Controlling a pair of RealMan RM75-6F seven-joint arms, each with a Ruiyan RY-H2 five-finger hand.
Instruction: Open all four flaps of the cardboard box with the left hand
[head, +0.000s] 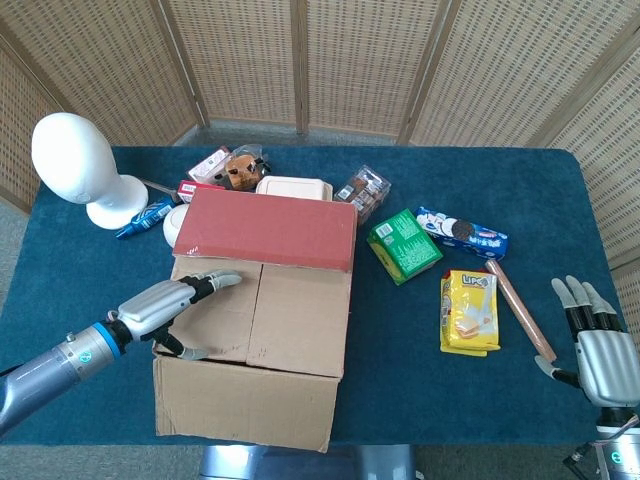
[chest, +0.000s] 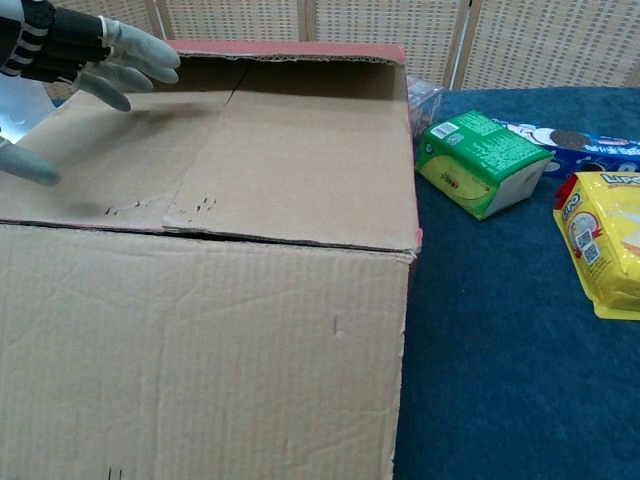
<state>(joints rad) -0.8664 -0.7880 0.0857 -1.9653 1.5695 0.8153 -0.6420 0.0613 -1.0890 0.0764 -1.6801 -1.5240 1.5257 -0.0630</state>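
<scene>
1. I see the blue tabletop carrying everything, with wicker screens behind it.
2. The cardboard box sits at the near middle of the tabletop. Its far flap, red on the side facing me, is open and leans forward over the inner flaps at the back; the near flap hangs down the front. The two inner flaps lie flat, meeting along a seam down the middle.
3. My left robot hand hovers over the inner flap on the left, fingers spread and pointing toward the seam, holding nothing. In the chest view it shows at the top left corner, close above the cardboard; I cannot tell whether it touches.
4. My right robot hand is at the far right edge of the tabletop, fingers apart and upright, empty.
5. A white mannequin head stands at the far left.
6. Beside the box lie a yellow snack packet and a green packet.
</scene>
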